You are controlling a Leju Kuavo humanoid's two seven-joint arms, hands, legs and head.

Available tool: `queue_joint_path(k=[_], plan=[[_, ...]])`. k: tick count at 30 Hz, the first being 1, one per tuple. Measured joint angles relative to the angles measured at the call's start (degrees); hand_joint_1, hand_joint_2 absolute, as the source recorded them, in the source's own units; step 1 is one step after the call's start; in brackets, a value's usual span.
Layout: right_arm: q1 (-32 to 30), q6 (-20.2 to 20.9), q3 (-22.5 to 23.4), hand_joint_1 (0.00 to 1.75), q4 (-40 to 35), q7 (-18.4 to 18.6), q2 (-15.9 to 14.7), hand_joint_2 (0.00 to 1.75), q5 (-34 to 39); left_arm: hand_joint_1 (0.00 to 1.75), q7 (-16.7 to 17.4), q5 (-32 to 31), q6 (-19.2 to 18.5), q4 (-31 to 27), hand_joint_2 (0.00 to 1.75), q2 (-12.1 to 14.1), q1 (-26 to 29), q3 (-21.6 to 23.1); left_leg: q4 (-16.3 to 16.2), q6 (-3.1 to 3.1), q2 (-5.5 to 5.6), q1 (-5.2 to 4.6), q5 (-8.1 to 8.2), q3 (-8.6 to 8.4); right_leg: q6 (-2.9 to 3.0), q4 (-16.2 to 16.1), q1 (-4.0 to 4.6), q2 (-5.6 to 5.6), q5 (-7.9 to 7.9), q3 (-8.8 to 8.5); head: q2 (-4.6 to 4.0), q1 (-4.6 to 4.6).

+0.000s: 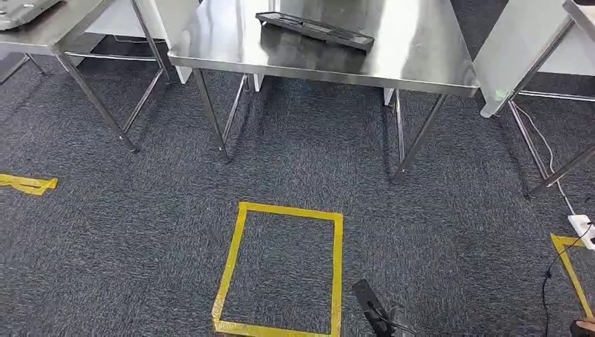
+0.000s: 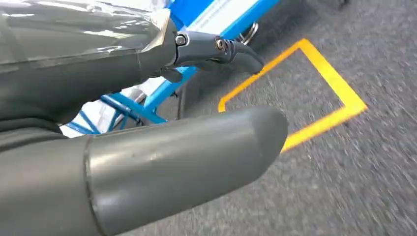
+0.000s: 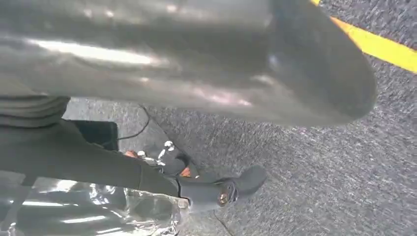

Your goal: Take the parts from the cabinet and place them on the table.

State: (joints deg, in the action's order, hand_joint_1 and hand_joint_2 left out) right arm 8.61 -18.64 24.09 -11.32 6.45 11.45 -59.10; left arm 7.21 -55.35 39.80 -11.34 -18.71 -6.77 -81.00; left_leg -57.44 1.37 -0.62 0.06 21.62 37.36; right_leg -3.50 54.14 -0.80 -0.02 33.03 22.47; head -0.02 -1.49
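A flat black ribbed part [image 1: 315, 30] is seen on the brushed-steel table [image 1: 421, 63]; nothing is gripped by left hand [image 2: 147, 98] or right hand [image 3: 162, 162].

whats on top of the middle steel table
One long black tray lies at an angle on the middle table; the rest of the top that shows is bare steel. Its far side is cut off by the frame, and the tray's contents cannot be made out.
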Motion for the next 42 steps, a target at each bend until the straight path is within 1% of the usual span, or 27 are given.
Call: queue_joint_path(k=[2, 3, 4, 7, 8, 9, 10, 12, 13, 15, 18, 19, 20, 22, 23, 24, 26, 27, 28, 30, 33, 34, 36, 38, 39, 40, 42], plan=[[-0.06, 0.11, -0.09, 0.0, 0.02, 0.0, 0.18, 0.0, -0.25, 0.0, 0.44, -1.42, 0.09, 0.0, 0.0, 0.0, 0.01, -1.14, 0.4, -0.48, 0.01, 0.14, -1.33, 0.09, 0.32, 1.1, 0.25, 0.09, -0.57, 1.44, -0.02, -0.02], [-0.26, 0.15, -0.11, 0.0, 0.04, 0.0, 0.18, 0.0, -0.27, 0.0, 0.55, -2.27, 0.09, 0.04, 0.0, 0.0, 0.1, -1.78, 0.44, -0.9, 0.14, 0.12, -1.83, 0.26, 0.92, 1.15, 0.26, 0.03, -1.01, 1.99, -0.02, -0.02], [-0.22, 0.2, -0.11, 0.0, 0.09, 0.0, 0.2, 0.0, -0.31, 0.0, 0.57, -3.16, 0.13, 0.07, 0.0, 0.02, 0.12, -2.52, 0.0, -1.24, 0.3, 0.42, -0.6, 0.89, 2.13, 1.15, -0.5, -0.21, -1.78, 2.58, -0.02, -0.02], [-0.1, 0.48, -0.09, 0.0, 0.09, 0.0, 0.07, 0.0, -0.33, 0.0, 0.33, -5.37, 0.2, 0.13, 0.0, 0.02, 0.11, -4.24, -9.51, -1.68, 0.53, 0.53, 10.36, 2.63, 3.64, 1.26, 0.08, -0.43, -3.75, 4.73, -0.02, 0.05], [-0.09, 0.52, -0.09, 0.0, 0.09, 0.0, -0.04, 0.0, -0.33, 0.0, -0.02, -5.64, 0.2, 0.2, 0.0, 0.02, 0.04, -4.27, -13.87, -1.77, 0.52, 0.53, 12.54, 3.35, 3.71, 1.35, 0.3, -0.55, -4.37, 5.45, -0.02, 0.09], [-0.1, 0.52, -0.07, 0.0, 0.09, 0.0, -0.22, 0.0, -0.09, 0.0, -0.77, -5.74, 0.2, 0.26, 0.0, 0.02, -0.07, -4.29, -17.34, -1.75, 0.51, 0.55, 12.84, 3.55, 3.78, 1.63, 0.51, -0.7, -5.06, 6.29, -0.02, 0.09], [-0.14, 0.52, 0.0, 0.0, 0.09, 0.0, -0.39, 0.0, 0.41, 0.0, -1.84, -5.81, 0.2, 0.33, 0.0, 0.02, -0.11, -4.29, -18.22, -1.61, 0.52, 0.55, 11.21, 2.76, 3.73, 2.03, 0.66, -0.77, -5.63, 7.43, -0.02, 0.07], [-0.37, 0.37, 0.26, 0.0, 0.09, -0.2, -0.74, 0.0, 1.55, 0.0, -3.67, -6.05, 0.15, 0.72, 0.0, 0.02, -0.24, -4.29, -13.76, -1.11, 0.53, 0.54, 7.21, -1.81, 3.5, 2.87, 0.85, -0.74, -6.57, 9.61, -0.02, 0.09], [-0.6, 0.15, 0.48, 0.0, 0.09, -0.39, -0.87, 0.0, 2.22, 0.0, -4.17, -6.46, -0.26, 0.81, 0.0, 0.02, -0.37, -4.27, -9.09, -0.75, 0.68, 0.52, 6.67, -5.49, 3.33, 3.18, 0.88, -0.66, -6.98, 10.29, -0.02, 0.11], [-1.22, -0.48, 1.7, 0.0, 0.09, -0.87, -1.11, 0.0, 4.19, 0.0, -5.2, -7.71, -2.05, 0.74, 0.0, 0.05, -0.72, -4.2, 0.38, -0.08, 1.2, 0.17, 9.53, -11.72, 2.52, 3.61, 1.25, -0.73, -7.75, 10.96, 0.0, -0.08], [-1.71, -0.83, 3.32, 0.0, 0.09, -1.64, -1.51, 0.0, 5.37, 0.0, -6.1, -8.35, -3.06, 0.59, 0.0, 0.05, -0.8, -4.18, 1.48, 0.54, 1.08, -0.65, 9.27, -10.47, 1.54, 3.45, 0.78, -0.84, -9.29, 11.88, 0.0, 0.05], [-1.99, -0.94, 3.61, 0.0, 0.09, -1.75, -1.7, 0.0, 5.57, 0.0, -6.21, -8.35, -3.35, 0.55, 0.0, 0.02, -0.82, -4.18, 1.96, 1.34, 0.84, -0.16, 8.31, -10.25, 1.41, 3.75, 0.76, -0.77, -9.2, 12.43, -0.02, 0.03], [-2.31, -1.13, 3.95, 0.0, 0.09, -1.73, -1.94, 0.0, 5.76, 0.0, -6.34, -8.37, -3.39, 0.55, 0.0, 0.02, -0.88, -4.18, 2.08, 1.71, 0.78, -0.24, 7.78, -9.63, 1.58, 4.83, 0.6, -0.5, -7.49, 13.06, -0.02, -0.02], [-2.62, -2.12, 4.76, 0.0, 0.09, -0.96, -2.05, 0.0, 6.24, 0.0, -6.88, -9.43, -4.24, 0.52, 0.0, 0.05, -0.86, -4.07, 2.07, 2.31, 0.88, -0.23, 6.42, -8.09, 2.49, 11.59, 0.5, -0.34, -0.88, 15.16, -0.02, -0.13], [-2.79, -2.6, 5.18, 0.0, 0.09, -0.94, -2.21, 0.0, 6.97, 0.0, -7.04, -10.12, -4.77, 0.52, 0.0, 0.07, -0.85, -4.03, 2.03, 2.29, 0.97, -0.23, 5.76, -7.28, 2.44, 15.63, 0.42, -0.31, 1.2, 16.02, -0.02, -0.11], [-3.0, -3.12, 5.94, 0.0, 0.11, -0.98, -2.36, 0.0, 7.92, 0.0, -7.06, -10.83, -5.31, 0.5, 0.0, 0.13, -0.85, -3.96, 1.98, 2.17, 1.18, -0.23, 5.04, -6.39, 1.89, 19.29, 0.31, -0.3, 1.7, 16.6, -0.02, -0.15], [-3.6, -4.13, 7.63, 0.0, 0.11, -1.12, -2.69, 0.0, 9.53, 0.0, -7.13, -12.35, -6.38, 0.42, 0.0, 0.2, -0.75, -3.63, 1.86, 1.83, 1.86, -0.18, 3.69, -4.6, 0.07, 20.61, 0.03, -0.23, -1.42, 15.13, 0.0, -0.13], [-3.82, -4.65, 8.5, 0.0, 0.11, -1.16, -2.86, 0.0, 10.22, 0.0, -7.17, -12.93, -6.82, 0.42, 0.0, 0.24, -0.7, -3.37, 1.74, 1.52, 2.35, -0.05, 3.1, -3.74, -0.69, 17.75, -0.13, 0.01, -3.35, 12.7, 0.0, -0.13], [-3.93, -5.07, 9.28, 0.0, 0.11, -1.2, -2.95, 0.0, 10.85, 0.0, -7.26, -13.59, -7.17, 0.37, 0.0, 0.29, -0.69, -2.96, 1.45, 1.15, 2.92, 0.1, 2.54, -3.36, -0.89, 12.96, -0.22, 0.75, -4.2, 9.23, -0.02, -0.13], [-4.09, -5.79, 10.69, 0.0, 0.11, -1.46, -2.99, 0.0, 12.01, 0.0, -7.5, -14.58, -7.76, 0.26, 0.0, 0.4, -0.75, -2.12, 0.34, 0.45, 3.77, -0.21, 1.79, -1.81, -0.02, 2.33, -0.44, 4.31, -1.96, 1.95, 0.0, -0.18], [-4.47, -6.58, 12.52, 0.0, 0.13, -1.88, -2.93, 0.0, 13.33, 0.0, -7.94, -15.56, -8.22, 0.2, 0.0, 0.61, -0.52, -1.14, 0.46, -0.62, 5.44, -0.05, 0.18, -1.0, 1.15, 1.49, 0.08, 2.93, -0.98, 2.56, 0.0, -0.11], [-4.54, -6.73, 13.13, 0.0, 0.13, -2.27, -2.75, 0.0, 13.46, 0.0, -7.98, -15.58, -8.33, 0.2, 0.0, 0.77, -0.39, -0.9, 0.37, -0.92, 6.04, 0.14, -0.02, -0.75, 1.97, 1.18, -0.77, 2.21, -1.47, 2.84, 0.0, -0.08], [-4.44, -7.02, 13.9, 0.0, 0.13, -3.15, -2.84, 0.0, 13.9, 0.0, -8.07, -15.65, -8.35, 0.2, 0.0, 0.83, -0.22, -0.46, -3.38, -1.32, 2.69, 0.13, 4.34, 0.83, 3.27, 1.26, -0.54, 0.94, -2.05, 3.18, 0.0, 0.24], [-4.95, -7.06, 14.62, 0.0, 0.13, -4.09, -2.84, 0.0, 14.09, 0.0, -8.24, -15.76, -8.66, 0.2, 0.0, 1.01, -0.22, -0.24, -12.0, -1.83, 1.4, 0.29, 9.63, 3.87, 3.76, 1.28, -0.19, -0.78, -2.4, 3.75, -0.02, 0.29], [-5.24, -7.06, 14.95, 0.0, 0.13, -4.83, -2.91, 0.0, 14.09, 0.0, -8.24, -15.82, -9.26, 0.22, 0.0, 1.31, -0.16, -0.05, -16.3, -2.07, 1.18, 0.44, 10.98, 5.19, 3.84, 1.33, -0.05, -1.8, -2.54, 4.04, -0.02, 0.31], [-5.35, -7.06, 15.12, 0.0, 0.13, -5.3, -2.93, 0.0, 14.01, 0.0, -8.22, -15.82, -10.15, 0.2, 0.0, 1.8, 0.09, 0.15, -17.88, -2.14, 0.98, 0.61, 10.62, 5.23, 3.79, 1.36, 0.05, -2.65, -2.65, 4.24, 0.0, 0.31], [-5.36, -7.04, 15.41, 0.0, 0.13, -6.21, -2.91, 0.0, 13.81, 0.0, -7.76, -15.51, -12.68, 0.2, 0.0, 3.31, 0.6, 0.17, -12.48, -2.15, 0.45, 0.82, 7.77, 0.77, 3.66, 1.37, 0.08, -3.96, -2.74, 4.36, 0.0, 0.31]])
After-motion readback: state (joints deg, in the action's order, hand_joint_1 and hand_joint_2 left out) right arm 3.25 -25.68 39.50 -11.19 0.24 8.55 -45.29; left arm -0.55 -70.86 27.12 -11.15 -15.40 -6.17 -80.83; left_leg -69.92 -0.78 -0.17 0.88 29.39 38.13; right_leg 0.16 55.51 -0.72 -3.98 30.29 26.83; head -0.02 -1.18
